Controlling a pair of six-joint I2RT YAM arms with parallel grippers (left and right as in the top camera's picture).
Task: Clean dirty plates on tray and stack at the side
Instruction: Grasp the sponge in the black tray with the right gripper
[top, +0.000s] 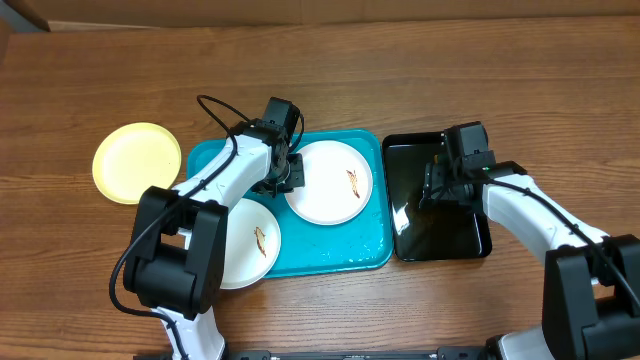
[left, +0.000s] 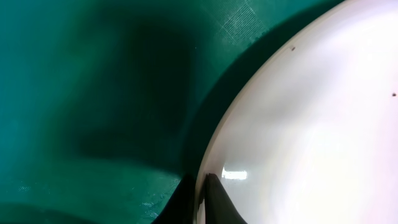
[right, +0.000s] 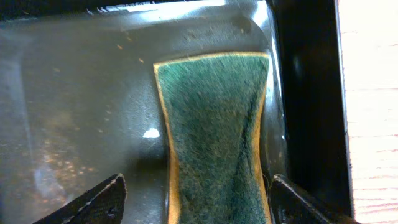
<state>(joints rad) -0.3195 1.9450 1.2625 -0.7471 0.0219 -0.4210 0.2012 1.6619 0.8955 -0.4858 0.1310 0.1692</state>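
Note:
The turquoise tray (top: 345, 255) holds two white plates, each with a brown smear. One plate (top: 325, 195) lies at the tray's upper right. The other (top: 240, 260) lies at the lower left, reaching over the tray's edge. A pale yellow plate (top: 137, 162) lies on the table to the left of the tray. My left gripper (top: 287, 178) is shut on the left rim of the upper white plate (left: 311, 124), with its fingers (left: 204, 190) pinching the edge above the tray floor (left: 93, 93). My right gripper (top: 440, 188) is open, its fingers (right: 198, 183) on either side of a green sponge (right: 214, 124).
The sponge lies in a wet, narrow black tray (top: 440, 235) just right of the turquoise tray; its floor (right: 81, 93) and raised wall (right: 308, 93) show in the right wrist view. Wooden table (top: 400, 80) surrounds both trays.

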